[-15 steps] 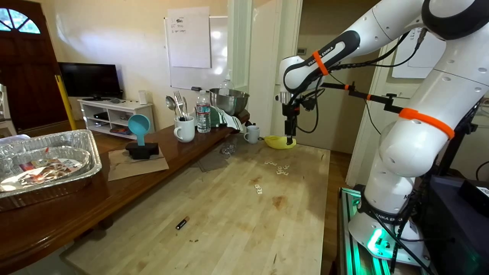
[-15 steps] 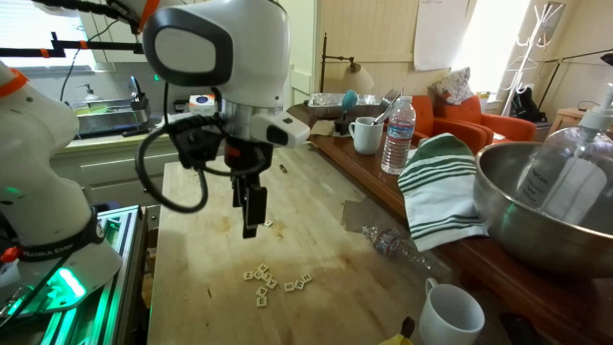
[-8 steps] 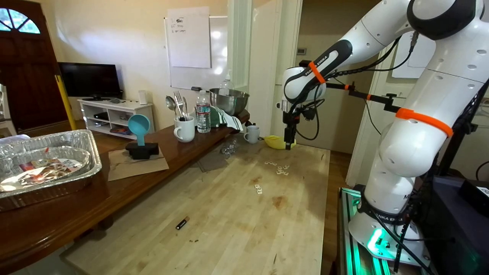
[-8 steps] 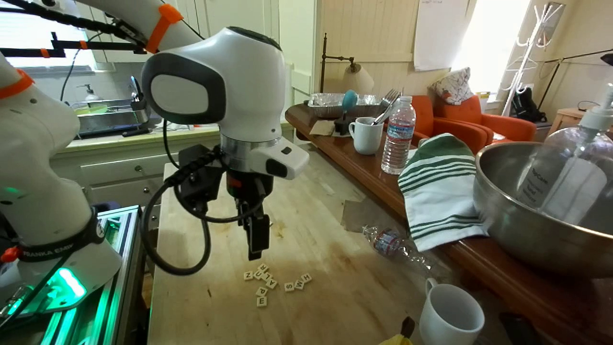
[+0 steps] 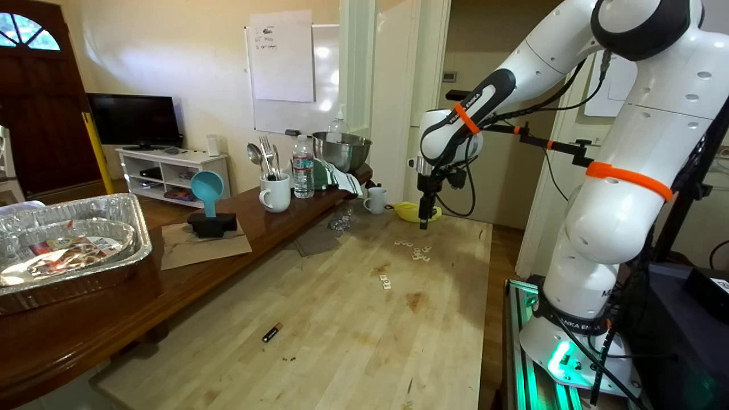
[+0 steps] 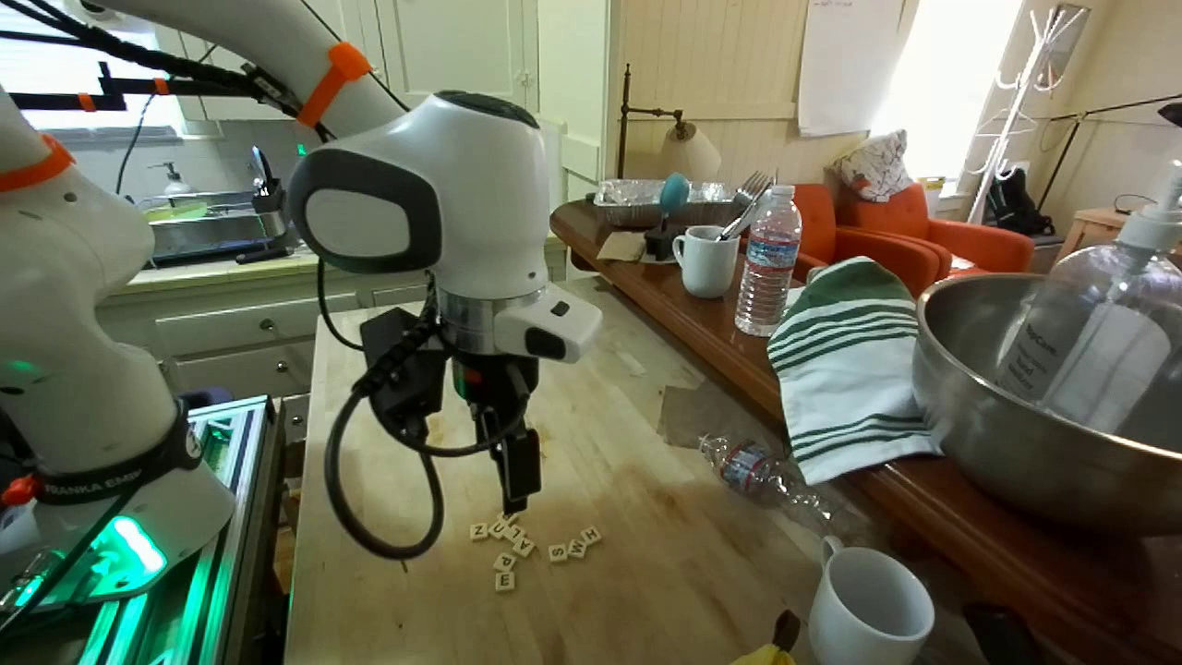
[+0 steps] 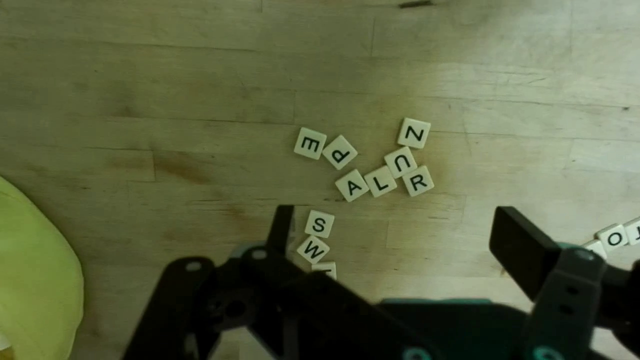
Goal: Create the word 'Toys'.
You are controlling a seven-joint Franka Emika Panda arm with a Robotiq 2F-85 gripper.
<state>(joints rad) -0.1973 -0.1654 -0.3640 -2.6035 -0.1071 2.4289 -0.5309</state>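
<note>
Small whitish letter tiles lie flat on the wooden table. In the wrist view an O tile [image 7: 612, 237] touches a tile that looks like a T [image 7: 636, 231], cut off by the frame's edge. A third tile [image 7: 594, 247] on the O's other side is mostly behind a finger, its letter unreadable. This short row [image 5: 385, 282] shows in an exterior view. The S tile [image 7: 319, 224] lies beside W, closer to the left-hand finger. My gripper [image 7: 395, 207] is wide open above the table, nothing between its fingers. In an exterior view the gripper [image 6: 514, 506] covers part of the tile cluster.
Other tiles, including A [image 7: 352, 185], R [image 7: 418, 181], E [image 7: 310, 143] and N [image 7: 414, 133], lie close together. A yellow banana-shaped thing, a mug [image 6: 873, 600] and a crumpled plastic bottle [image 6: 753, 466] stand or lie around the table. A battery [image 5: 272, 332] lies farther off.
My arm has come down, bringing the open gripper lower and over toward the larger tile group. The tiles appear unmoved.
</note>
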